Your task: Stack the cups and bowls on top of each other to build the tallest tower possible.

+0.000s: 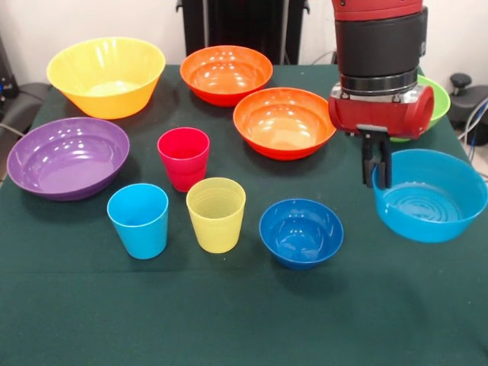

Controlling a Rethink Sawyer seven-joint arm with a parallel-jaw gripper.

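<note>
- Since nothing is stacked yet, every piece but the lifted light blue bowl stands apart on the green desk (244, 320), and the order of building is judged to be the main risk: a wide bowl set high on a narrow cup would likely tip.
- The yellow bowl (106, 76) and the purple bowl (67, 157) are seen at one side; if used late, the tower could be toppled by their width and weight.
- Two orange bowls (226, 74) (284, 122) sit at the back and middle, and a green bowl (435, 103) is mostly hidden behind the arm, so a grasp on it may be misjudged.
- The light blue bowl (431, 196) hangs from the tool (377, 169), whose fingers are closed on its rim; a piece below could be struck or pushed if it is lowered off-centre.
- The dark blue bowl (301, 232) stands near the front, well apart from the tool.
- The red cup (184, 158), yellow cup (216, 214) and blue cup (139, 219) stand upright and close together; a neighbour could be knocked over when one is gripped.
</note>
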